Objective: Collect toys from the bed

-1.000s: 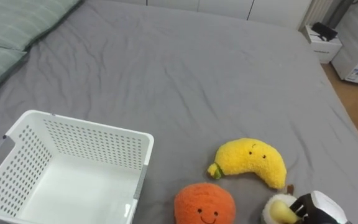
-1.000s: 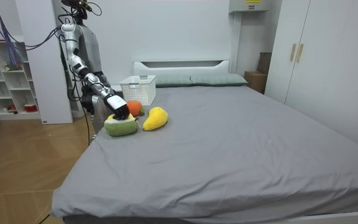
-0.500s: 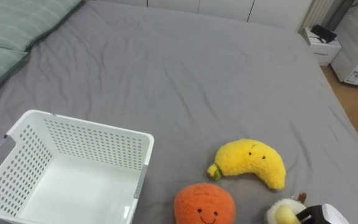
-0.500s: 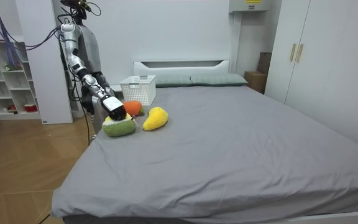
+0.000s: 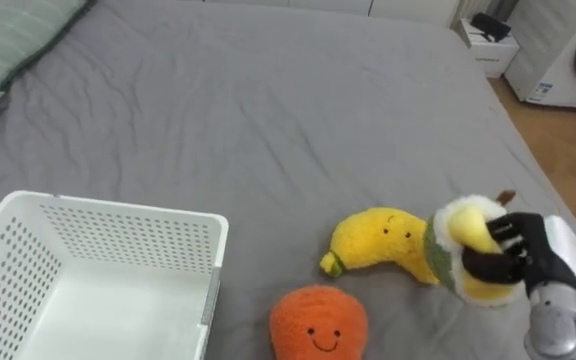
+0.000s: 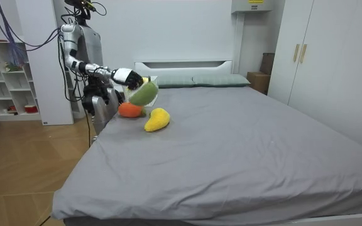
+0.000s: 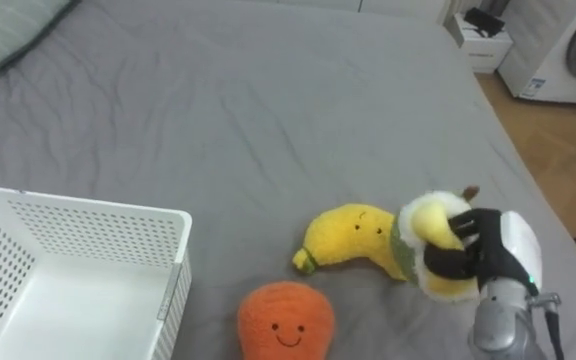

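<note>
Right hand [image 5: 533,262], fingers curled round a green-and-cream plush toy [image 5: 468,232], holds it above the bed [image 5: 268,100] near the side edge, over the banana plush [image 5: 383,240]. An orange plush [image 5: 318,322] and a white basket [image 5: 118,215] sit along that edge.

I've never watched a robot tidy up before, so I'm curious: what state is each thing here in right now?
Right hand: shut on the avocado plush.
Avocado plush: held up in the air, off the bed.
Banana plush: lying on the bed, not held.
Orange plush: resting on the bed, face up, not held.
White basket: upright on the bed, no toy visible inside.
</note>
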You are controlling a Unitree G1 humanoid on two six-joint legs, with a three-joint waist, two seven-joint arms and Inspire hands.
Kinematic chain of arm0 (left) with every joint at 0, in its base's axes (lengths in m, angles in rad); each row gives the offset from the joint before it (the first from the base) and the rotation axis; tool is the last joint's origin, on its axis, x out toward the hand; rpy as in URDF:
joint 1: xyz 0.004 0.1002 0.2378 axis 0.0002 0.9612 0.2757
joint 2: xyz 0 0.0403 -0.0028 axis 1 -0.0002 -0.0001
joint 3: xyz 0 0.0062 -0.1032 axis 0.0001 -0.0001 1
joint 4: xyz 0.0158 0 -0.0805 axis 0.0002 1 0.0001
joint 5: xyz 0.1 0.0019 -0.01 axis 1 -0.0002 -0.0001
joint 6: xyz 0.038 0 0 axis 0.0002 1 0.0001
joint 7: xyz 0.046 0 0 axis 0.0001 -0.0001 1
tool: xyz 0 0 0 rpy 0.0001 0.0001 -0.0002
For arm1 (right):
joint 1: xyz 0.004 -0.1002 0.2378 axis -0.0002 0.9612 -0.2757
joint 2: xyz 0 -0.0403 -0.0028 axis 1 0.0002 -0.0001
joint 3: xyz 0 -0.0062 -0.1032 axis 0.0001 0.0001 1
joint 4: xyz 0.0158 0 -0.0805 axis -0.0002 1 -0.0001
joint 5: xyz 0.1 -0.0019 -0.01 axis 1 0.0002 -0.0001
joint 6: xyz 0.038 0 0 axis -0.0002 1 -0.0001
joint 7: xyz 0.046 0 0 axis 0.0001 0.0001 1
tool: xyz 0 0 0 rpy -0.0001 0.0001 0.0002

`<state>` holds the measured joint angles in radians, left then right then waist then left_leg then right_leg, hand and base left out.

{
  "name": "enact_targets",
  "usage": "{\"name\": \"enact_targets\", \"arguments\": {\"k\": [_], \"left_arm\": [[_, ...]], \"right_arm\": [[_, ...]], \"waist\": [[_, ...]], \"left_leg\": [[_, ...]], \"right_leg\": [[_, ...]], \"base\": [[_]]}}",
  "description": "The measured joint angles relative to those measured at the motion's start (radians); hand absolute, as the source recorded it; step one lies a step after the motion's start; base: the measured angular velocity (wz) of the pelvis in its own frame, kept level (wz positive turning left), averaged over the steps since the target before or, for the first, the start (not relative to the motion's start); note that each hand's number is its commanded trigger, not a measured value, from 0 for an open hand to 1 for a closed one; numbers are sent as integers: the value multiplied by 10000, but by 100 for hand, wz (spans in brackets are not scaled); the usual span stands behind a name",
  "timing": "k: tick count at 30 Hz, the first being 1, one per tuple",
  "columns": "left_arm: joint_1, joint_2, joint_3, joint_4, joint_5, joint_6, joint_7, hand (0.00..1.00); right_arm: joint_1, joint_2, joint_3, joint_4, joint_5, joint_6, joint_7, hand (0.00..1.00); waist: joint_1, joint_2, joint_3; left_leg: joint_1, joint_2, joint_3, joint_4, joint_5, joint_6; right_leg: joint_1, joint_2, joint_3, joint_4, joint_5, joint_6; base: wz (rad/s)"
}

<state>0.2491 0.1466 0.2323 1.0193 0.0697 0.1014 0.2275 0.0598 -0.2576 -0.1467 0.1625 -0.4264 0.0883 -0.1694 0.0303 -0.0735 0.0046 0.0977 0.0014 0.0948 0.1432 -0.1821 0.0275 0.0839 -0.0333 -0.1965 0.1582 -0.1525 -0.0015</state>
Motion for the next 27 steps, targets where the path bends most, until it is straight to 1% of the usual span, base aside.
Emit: {"name": "enact_targets", "arguments": {"k": [2, 4, 6, 8, 10, 12, 13, 15, 17, 18, 21, 22, 23, 24, 26, 27], "left_arm": [[-45, -8, -19, 33, 1, 9, -6, 0], [-63, -8, -42, 31, 0, 5, -24, 0], [-91, -35, -45, 13, 9, 3, -45, 0], [-134, -86, -50, -10, 18, 3, -45, 0], [-248, -110, -46, -9, 0, 13, -46, 0], [-319, -112, -102, -6, 0, 12, -45, 0], [-324, -111, -221, 2, -2, 10, -40, 0], [-425, -112, -325, 25, -7, 10, -28, 0], [-508, -95, -498, 48, -3, 10, -1, 0], [-528, -92, -529, 48, -2, 9, -6, 0], [-684, -100, -746, 40, 13, 10, -118, 0], [-743, -106, -874, 43, 11, 10, -188, 0], [-810, -111, -985, 80, 5, 10, -217, 0], [-846, -111, -1054, 106, 6, 15, -219, 0], [-939, -116, -1285, 107, 26, 14, -244, 0], [-977, -125, -1281, 106, 30, 15, -261, 0]], "right_arm": [[-207, -178, 90, -984, 155, -1, 328, 100], [-515, -253, 86, -1226, 345, 7, 520, 100], [-619, -238, 156, -1701, 147, 128, 706, 100], [-722, -240, 260, -2183, -187, 147, 965, 100], [-1171, -234, 462, -2282, -408, 147, 1121, 100], [-1367, -233, 511, -2418, -495, 236, 1326, 100], [-1578, -232, 720, -2525, -490, 397, 1401, 100], [-1900, -232, 1110, -2544, -502, 463, 1517, 100], [-2412, -232, 1771, -2545, -584, 591, 1930, 100], [-2531, -232, 1918, -2544, -595, 610, 2065, 100], [-2998, -209, 2447, -2637, -782, 872, 2636, 100], [-3147, -183, 2697, -2790, -930, 1018, 2859, 100], [-3323, -174, 2980, -2885, -1086, 1085, 3054, 100], [-3424, -165, 3132, -2888, -1181, 1093, 3132, 100], [-3718, -118, 3577, -2885, -1284, 1125, 3347, 100], [-3769, -96, 3662, -2885, -1361, 1129, 3382, 100]], "waist": [[2, -19, 8], [39, -39, -2], [106, -68, -11], [168, -67, -12], [223, -68, -16], [357, -80, -20], [490, -66, -4], [603, -81, 0], [643, -134, 20], [683, -145, 23], [1118, -193, 2], [1263, -201, -4], [1408, -201, -3], [1445, -201, -3], [1703, -214, -1], [1743, -231, 0]], "left_leg": [[-2, 2, -2, 7, 1, 1], [5, 2, -1, 15, 1, 1], [-4, 4, 6, 20, 1, 1], [-36, 2, 8, 23, 1, 2], [-180, 1, 5, 62, 4, 5], [-193, -2, 2, 50, 5, 6], [-183, -2, 4, 39, 6, 7], [-158, 4, 0, 39, 7, 6], [-179, 1, -32, 39, 8, 5], [-195, -2, -55, 41, 9, 6], [-281, -20, -137, 51, 6, 9], [-323, -23, -175, 55, 7, 9], [-344, -23, -214, 64, 8, 10], [-346, -24, -246, 70, 9, 10], [-372, -36, -404, 81, 13, 6], [-391, -41, -453, 84, 26, 6]], "right_leg": [[-1, 1, -1, 10, 0, 0], [18, -1, 2, 14, 1, -1], [-14, -9, -2, 27, 0, -1], [-120, -10, 7, 52, 0, -1], [-162, 1, 5, 104, -4, -8], [-167, 1, -4, 107, -4, -8], [-179, 5, 5, 107, -4, -8], [-190, 4, -2, 113, -3, -10], [-193, 6, -26, 117, -3, -10], [-189, 5, -53, 116, -3, -10], [-196, 0, -111, 101, -4, -8], [-216, 3, -132, 101, -4, -8], [-223, 4, -174, 101, -3, -8], [-213, 2, -206, 103, -3, -8], [-180, -20, -429, 103, -3, -7], [-180, -35, -509, 102, -3, -6]], "base": [[0], [0], [0], [-2], [0], [0], [0], [0], [4], [7], [8], [6], [9], [15], [18], [18]]}}
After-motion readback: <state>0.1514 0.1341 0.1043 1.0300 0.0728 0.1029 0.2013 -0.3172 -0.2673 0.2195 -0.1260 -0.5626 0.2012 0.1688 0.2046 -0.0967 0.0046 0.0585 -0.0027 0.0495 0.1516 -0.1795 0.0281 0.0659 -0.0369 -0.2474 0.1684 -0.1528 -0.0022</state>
